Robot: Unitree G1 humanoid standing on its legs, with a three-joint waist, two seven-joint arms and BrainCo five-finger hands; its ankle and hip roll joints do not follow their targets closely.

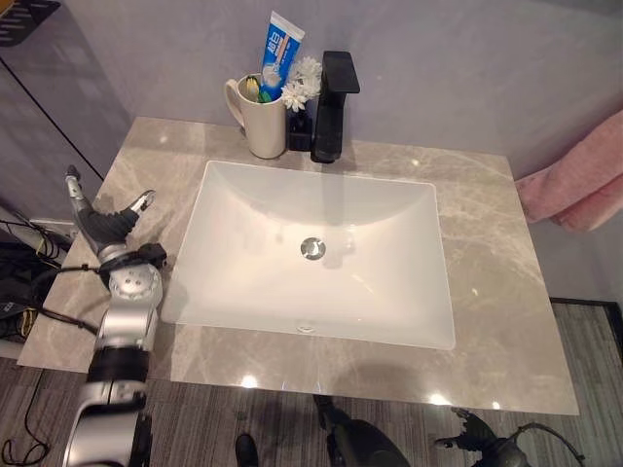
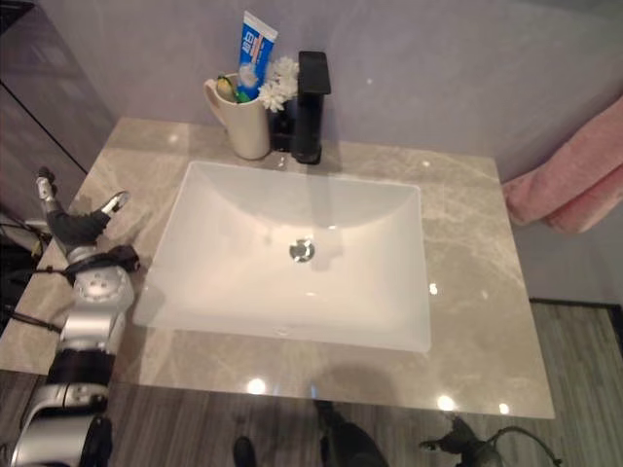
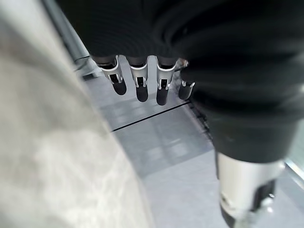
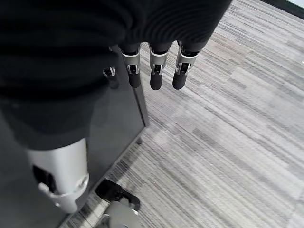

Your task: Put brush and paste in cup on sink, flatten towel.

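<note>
A cream cup [image 1: 263,126] stands at the back of the marble counter [image 1: 487,292], left of the faucet. A blue and white paste tube [image 1: 280,58] stands upright in the cup, and beside it sits a green and yellow brush [image 1: 255,89]. A pink towel [image 1: 584,180] hangs bunched at the right, past the counter's edge. My left hand [image 1: 97,226] hovers at the counter's left edge, open and holding nothing; its fingers [image 3: 141,83] are straight. My right hand [image 4: 153,66] hangs low over the grey plank floor, open and empty.
A black faucet [image 1: 331,107] and white flowers [image 1: 302,83] stand right of the cup. The white basin [image 1: 243,214] takes up the counter's middle. A dark cabinet side [image 4: 123,118] stands close to my right hand.
</note>
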